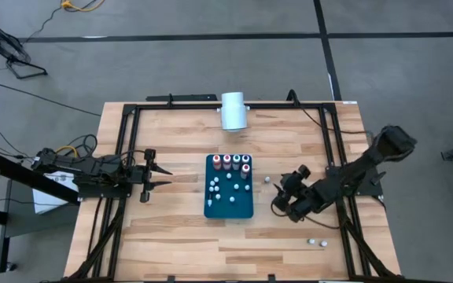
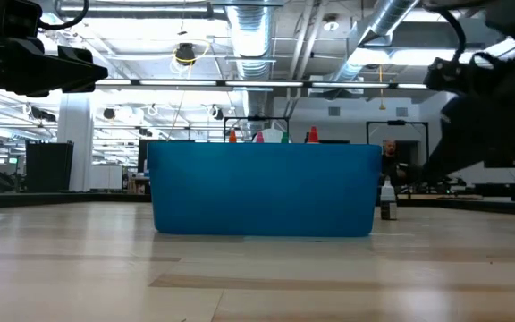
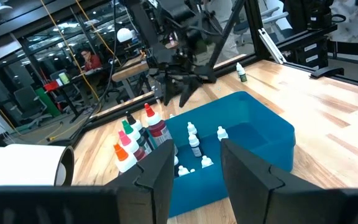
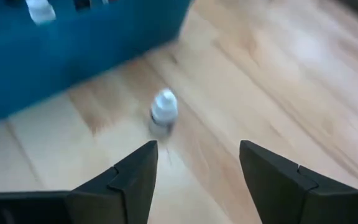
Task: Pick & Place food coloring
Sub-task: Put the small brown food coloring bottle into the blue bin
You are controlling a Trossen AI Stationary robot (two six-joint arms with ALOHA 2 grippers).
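A blue tray point(image 1: 229, 206) stands mid-table and holds the food coloring. A row of taller bottles point(image 1: 235, 163) with red, green and dark bodies stands at its far end. Small whitish bottles point(image 1: 219, 187) stand on its floor. One small bottle point(image 4: 164, 111) stands upright on the table just right of the tray; it also shows in the high view point(image 1: 267, 178) and the low view point(image 2: 388, 201). My right gripper point(image 4: 197, 149) is open a little short of that bottle, touching nothing. My left gripper point(image 1: 163, 174) is open above the table, left of the tray.
A large white cylinder point(image 1: 233, 110) lies at the table's far edge. Two small whitish bottles point(image 1: 316, 243) lie near the front right corner. A black frame point(image 1: 124, 157) runs along the table's sides. Bare wood lies in front of the tray.
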